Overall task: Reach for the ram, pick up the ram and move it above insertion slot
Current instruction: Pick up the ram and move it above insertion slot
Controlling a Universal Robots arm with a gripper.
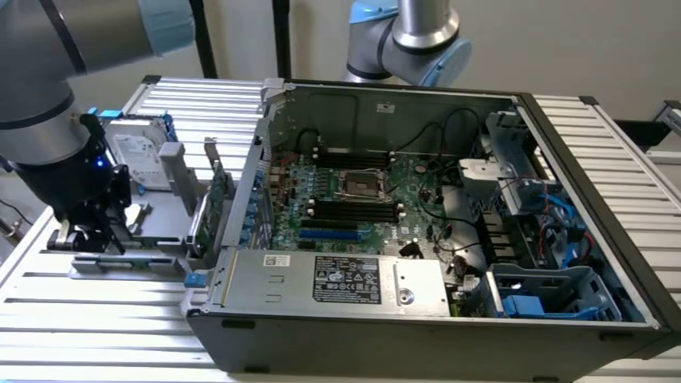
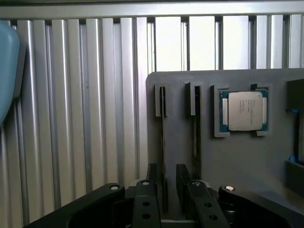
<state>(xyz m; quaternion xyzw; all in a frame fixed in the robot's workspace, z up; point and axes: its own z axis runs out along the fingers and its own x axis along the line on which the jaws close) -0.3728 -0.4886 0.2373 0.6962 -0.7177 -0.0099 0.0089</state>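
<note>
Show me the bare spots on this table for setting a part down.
Bare table slats border the grey tray at the exterior view's lower left; more run along the computer case at that view's right. Crowded: the tray under the gripper, the case interior.

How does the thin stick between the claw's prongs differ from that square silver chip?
The ram stands on edge, long and thin; the chip lies flat, square, silver-topped with a green rim. The ram sits inside the open claw; the chip sits clear of the claw. Both rest in pockets of one grey tray.
</note>
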